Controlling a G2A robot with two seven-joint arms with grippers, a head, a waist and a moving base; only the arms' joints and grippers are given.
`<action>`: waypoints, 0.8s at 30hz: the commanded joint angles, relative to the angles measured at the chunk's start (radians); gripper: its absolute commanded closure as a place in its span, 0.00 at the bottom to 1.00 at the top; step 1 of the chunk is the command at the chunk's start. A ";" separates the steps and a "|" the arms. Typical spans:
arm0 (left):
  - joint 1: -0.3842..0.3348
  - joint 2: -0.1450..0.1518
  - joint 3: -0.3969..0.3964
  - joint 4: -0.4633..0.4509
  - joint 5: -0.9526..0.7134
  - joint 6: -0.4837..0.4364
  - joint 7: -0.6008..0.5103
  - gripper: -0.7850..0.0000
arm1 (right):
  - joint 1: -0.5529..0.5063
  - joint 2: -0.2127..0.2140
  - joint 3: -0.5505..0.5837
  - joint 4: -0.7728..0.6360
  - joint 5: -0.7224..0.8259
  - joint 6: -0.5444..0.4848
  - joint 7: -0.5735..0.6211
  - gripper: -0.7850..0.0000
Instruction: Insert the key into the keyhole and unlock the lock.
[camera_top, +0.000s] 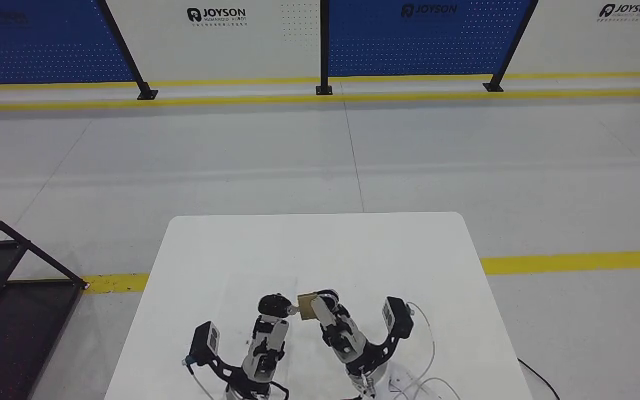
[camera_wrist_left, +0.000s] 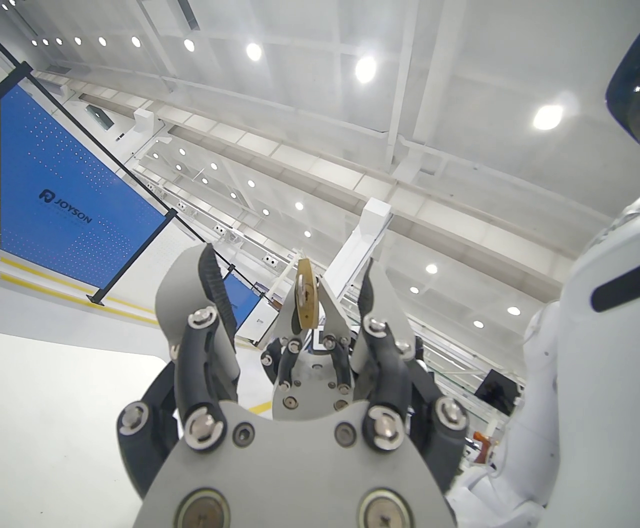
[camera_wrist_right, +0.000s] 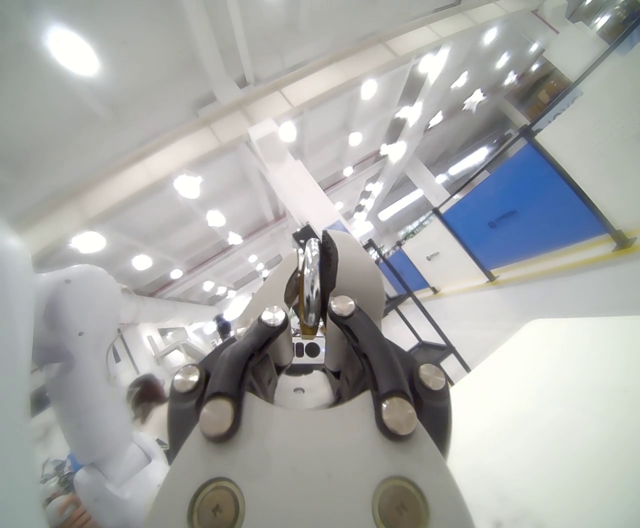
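Lock (camera_top: 308, 304), brass, is held up over the near middle of the table (camera_top: 400, 250). It is clamped between the fingers of the right gripper (camera_wrist_right: 315, 255), with its keyhole (camera_wrist_left: 302, 298) facing the left gripper (camera_wrist_left: 289, 262), whose fingers stand wide apart with nothing between them. The key is already in the keyhole, so only turning looks left to do. Both side edges lie well apart from the arms, and the best room to move seems to be on the far side
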 joint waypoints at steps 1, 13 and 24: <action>-0.002 0.004 -0.013 0.008 0.010 -0.022 -0.010 0.51 | -0.003 0.001 0.004 -0.002 0.005 -0.002 0.008 1.00; 0.003 0.020 -0.050 0.023 -0.005 -0.113 -0.091 0.67 | -0.015 0.007 0.017 -0.018 0.034 0.006 0.072 1.00; -0.003 0.021 -0.049 0.017 -0.011 -0.099 -0.111 0.90 | -0.014 0.008 0.015 -0.024 0.050 0.019 0.121 1.00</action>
